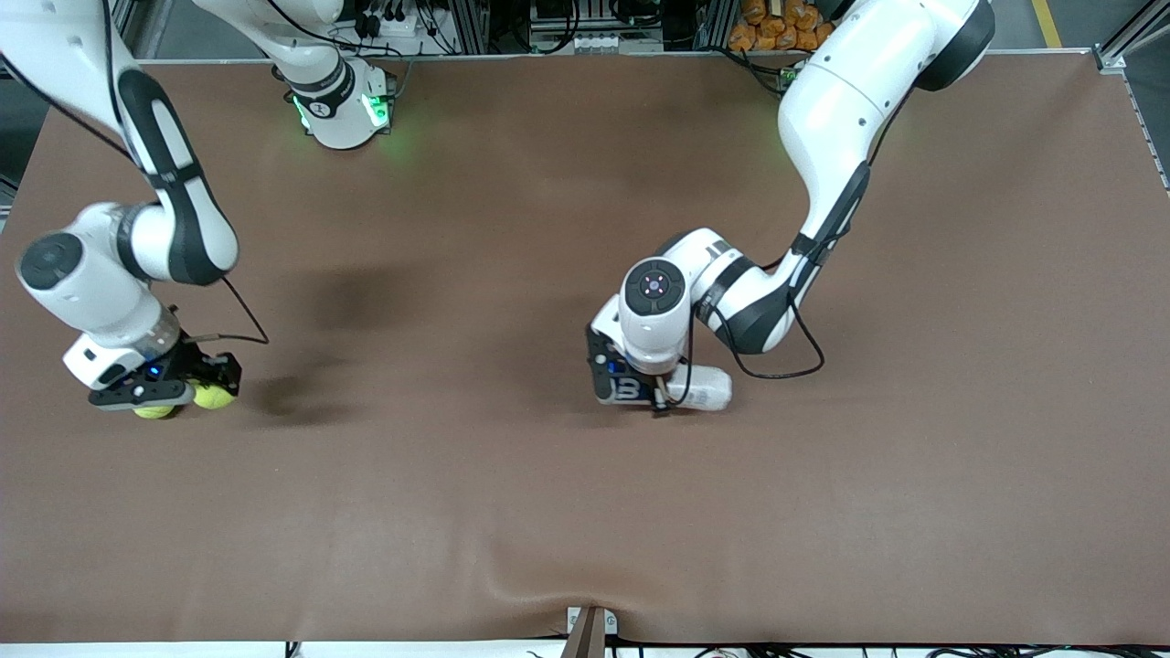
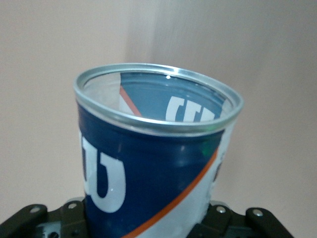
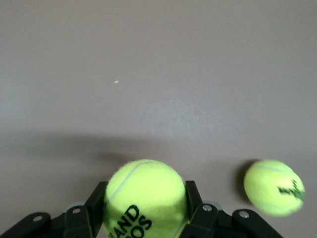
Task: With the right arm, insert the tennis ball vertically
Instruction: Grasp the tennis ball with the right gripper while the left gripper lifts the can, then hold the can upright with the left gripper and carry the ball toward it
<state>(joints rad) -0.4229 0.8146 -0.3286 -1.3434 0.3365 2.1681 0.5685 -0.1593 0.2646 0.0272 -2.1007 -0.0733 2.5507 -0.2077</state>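
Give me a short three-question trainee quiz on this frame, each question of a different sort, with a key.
1. True or false: the right gripper is shut on a tennis ball.
2. What does the left gripper hold? A) a blue and white can B) a cardboard box C) nothing
3. Fill in: a second ball lies on the ____ beside the right gripper.

Key:
1. True; the right wrist view shows the ball clamped between the fingers.
2. A; the left wrist view shows its open metal rim, and nothing inside.
3. Table; the ball lies apart from the held one, toward the right arm's end.
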